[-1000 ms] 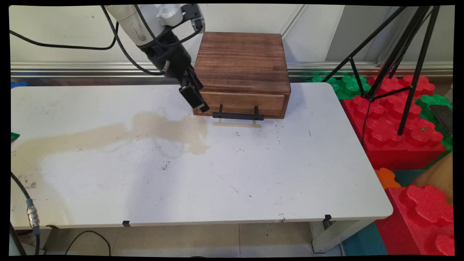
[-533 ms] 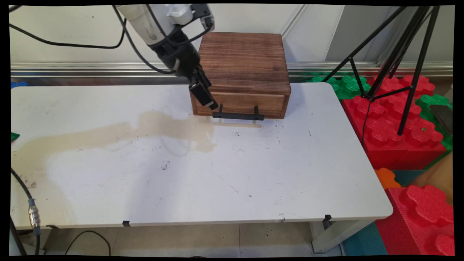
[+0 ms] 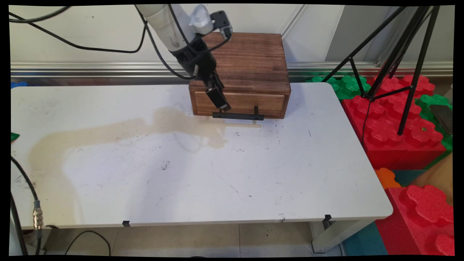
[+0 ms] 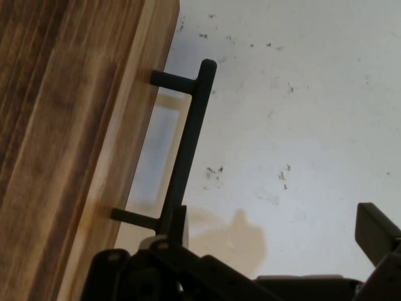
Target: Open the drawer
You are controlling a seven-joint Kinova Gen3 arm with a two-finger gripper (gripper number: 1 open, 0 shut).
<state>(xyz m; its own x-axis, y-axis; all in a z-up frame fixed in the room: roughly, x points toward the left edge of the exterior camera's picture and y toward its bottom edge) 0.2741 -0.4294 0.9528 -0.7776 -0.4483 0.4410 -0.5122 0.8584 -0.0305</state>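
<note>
A dark wooden drawer box (image 3: 242,59) stands at the table's back, its one drawer (image 3: 250,102) closed. A black bar handle (image 3: 238,116) sticks out from the drawer front on two posts. My gripper (image 3: 222,104) hangs just above the handle's left end, tilted down toward it. In the hand view the handle (image 4: 188,135) runs up the picture beside the wooden front (image 4: 69,125). The gripper (image 4: 274,216) is open there. One finger (image 4: 178,227) sits right at the handle's near end by a post, and the other finger (image 4: 376,231) is far off over the white table.
The arm's beige shadow (image 3: 119,132) spreads over the white table (image 3: 217,181) from the left edge to the box. A black tripod (image 3: 395,54) and red and green foam blocks (image 3: 402,134) stand right of the table. Black cables (image 3: 21,195) hang at the left.
The arm has swung to the right along the box front, carrying the gripper from the box's left corner to the handle's left end. The drawer has not moved.
</note>
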